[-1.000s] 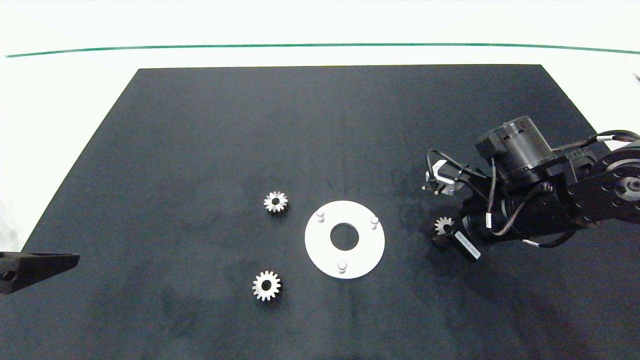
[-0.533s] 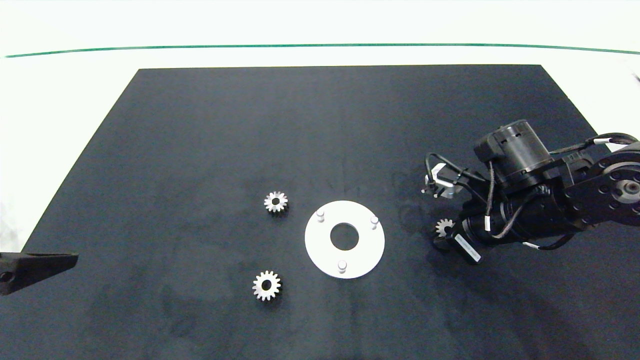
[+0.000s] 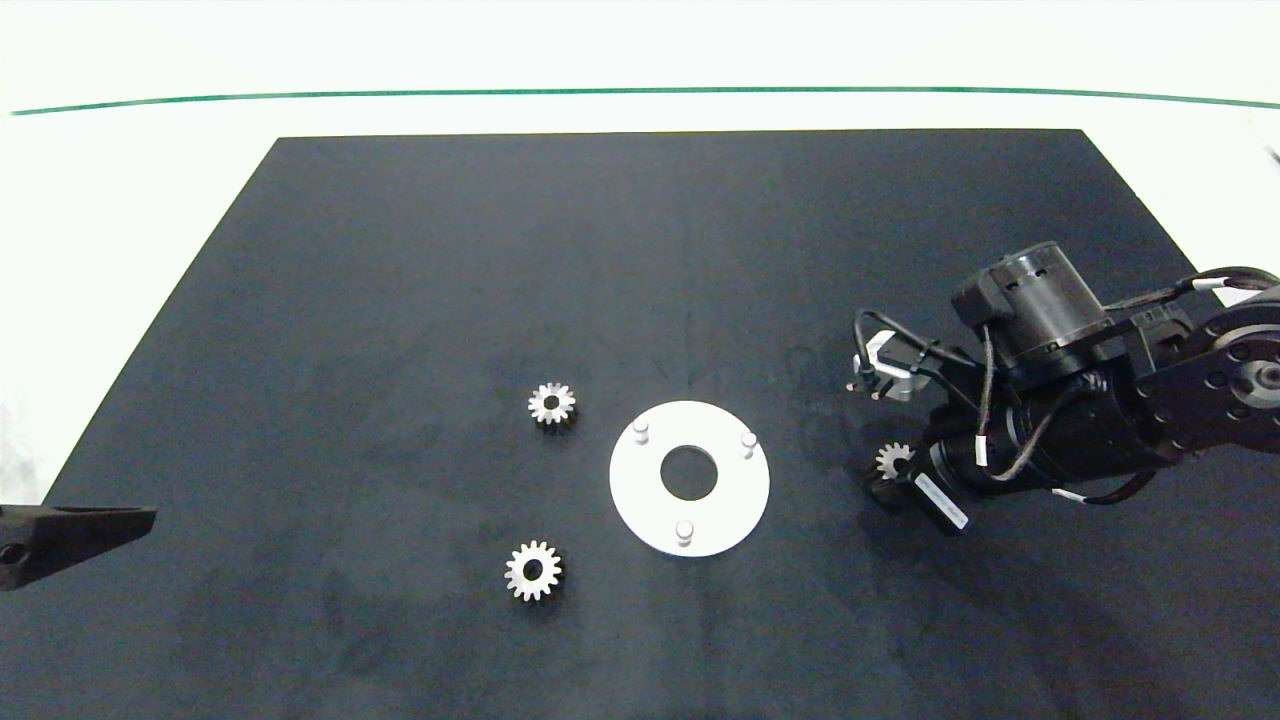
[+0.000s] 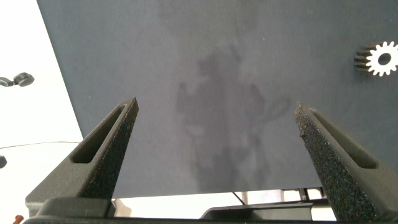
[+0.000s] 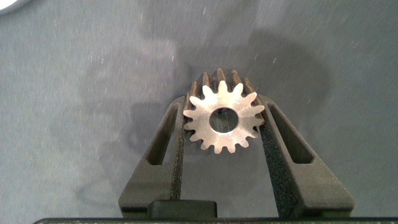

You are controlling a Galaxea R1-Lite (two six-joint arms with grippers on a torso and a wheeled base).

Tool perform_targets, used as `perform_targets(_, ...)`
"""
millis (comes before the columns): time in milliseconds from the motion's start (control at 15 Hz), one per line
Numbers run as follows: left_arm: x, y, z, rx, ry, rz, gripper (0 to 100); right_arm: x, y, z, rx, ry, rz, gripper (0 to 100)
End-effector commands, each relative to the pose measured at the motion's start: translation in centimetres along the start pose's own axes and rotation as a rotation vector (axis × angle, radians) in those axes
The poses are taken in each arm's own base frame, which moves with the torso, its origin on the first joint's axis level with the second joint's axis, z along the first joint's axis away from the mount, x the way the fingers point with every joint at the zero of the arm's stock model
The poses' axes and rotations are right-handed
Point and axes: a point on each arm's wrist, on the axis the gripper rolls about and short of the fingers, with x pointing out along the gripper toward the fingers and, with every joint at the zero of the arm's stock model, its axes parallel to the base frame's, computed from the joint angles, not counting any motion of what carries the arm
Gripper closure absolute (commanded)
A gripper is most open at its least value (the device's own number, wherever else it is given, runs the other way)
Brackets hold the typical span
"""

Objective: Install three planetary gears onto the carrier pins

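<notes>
Right wrist view showed the right claw clamping one planetary gear just right of the white disc; a tooth-only grip might slip.

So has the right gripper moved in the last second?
Yes, slightly. The right gripper, shut on a planetary gear, has shifted a little toward the table's near edge and away from the white disc, which stayed put.

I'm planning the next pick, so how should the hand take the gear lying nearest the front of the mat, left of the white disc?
Grip the gear across its toothed rim, coming straight down from above. It lies flat on the black mat with its hole facing up and open space all around. The right hand already holds another gear across its teeth that way; the left hand is open.
</notes>
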Motion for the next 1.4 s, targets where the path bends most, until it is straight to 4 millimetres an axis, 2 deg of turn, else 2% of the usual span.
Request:
perform_targets(67, 0.0, 0.0, 0.0, 0.001, 0.006, 0.001, 0, -3.3, -0.1, 0.3, -0.004, -0.090, -0.031, 100)
perform_targets(533, 0.0, 0.0, 0.0, 0.001, 0.006, 0.001, 0, -7.8, 1.2, 3.7, -0.065, -0.198, -0.012, 100)
perform_targets(733, 0.0, 0.0, 0.0, 0.001, 0.004, 0.001, 0, -7.6, 2.2, 5.0, -0.094, -0.214, -0.003, 100)
perform_targets(1067, 0.0, 0.0, 0.0, 0.001, 0.004, 0.001, 0, -5.5, 2.4, 6.4, -0.069, -0.197, 0.009, 100)
perform_targets(1200, 0.0, 0.0, 0.0, 0.001, 0.004, 0.001, 0, -4.2, 3.3, 6.9, -0.087, -0.173, 0.031, 100)
perform_targets(1400, 0.0, 0.0, -0.1, 0.002, 0.006, 0.000, 0, -3.7, 4.6, 7.2, -0.108, -0.165, 0.057, 100)
